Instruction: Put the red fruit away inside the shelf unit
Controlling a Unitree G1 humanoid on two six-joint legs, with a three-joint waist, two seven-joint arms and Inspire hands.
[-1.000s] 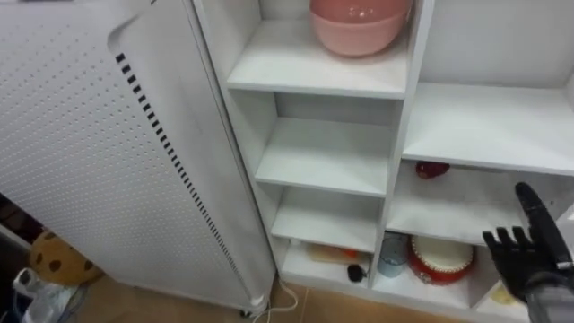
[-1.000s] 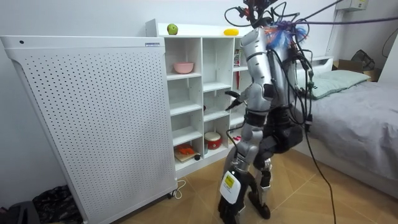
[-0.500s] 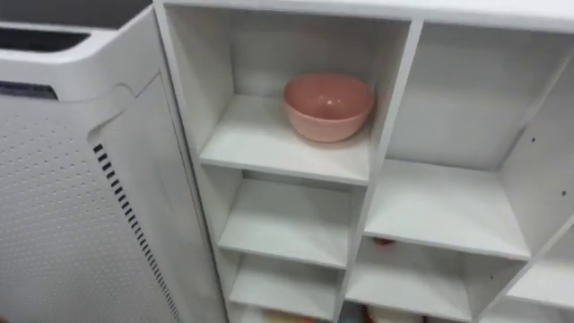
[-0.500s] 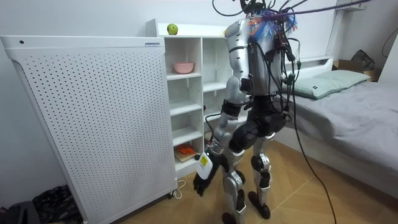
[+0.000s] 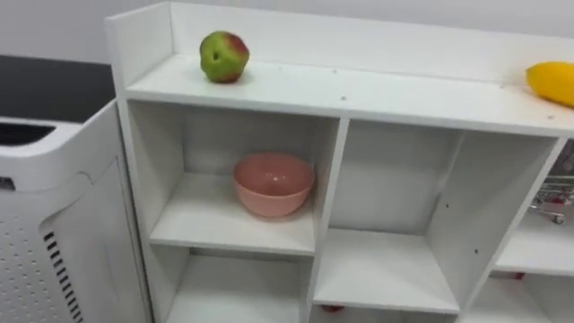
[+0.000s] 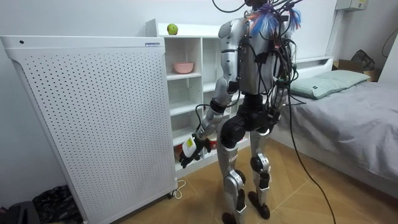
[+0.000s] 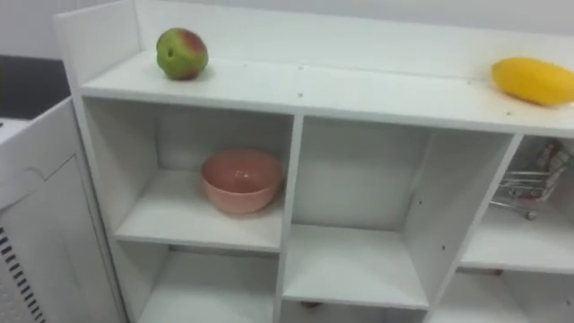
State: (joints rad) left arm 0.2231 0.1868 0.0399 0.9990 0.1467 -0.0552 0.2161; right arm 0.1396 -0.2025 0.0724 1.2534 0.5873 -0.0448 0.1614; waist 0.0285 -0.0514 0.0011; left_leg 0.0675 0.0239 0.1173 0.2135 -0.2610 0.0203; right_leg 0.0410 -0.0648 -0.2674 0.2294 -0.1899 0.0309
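A humanoid robot stands facing the white closet (image 5: pixel 377 94) in a bedroom, between a perforated white panel (image 6: pixel 93 118) and a bed (image 6: pixel 354 99), its gaze on the top board. All the fruit in sight lies up there: a red-green apple (image 5: pixel 224 56) at the left end and a yellow fruit (image 5: pixel 553 82) well apart at the right. A pink bowl (image 5: pixel 273 184) sits in the upper left compartment, and a wire basket (image 7: pixel 529 184) shows at far right. The left hand (image 6: pixel 188 154) hangs low beside the lower shelves; it is open and grips nothing. The robot appears to be sizing up the fruit, so next a hand must rise to the apple. A label (image 6: pixel 153 44) on the panel is too small to read.
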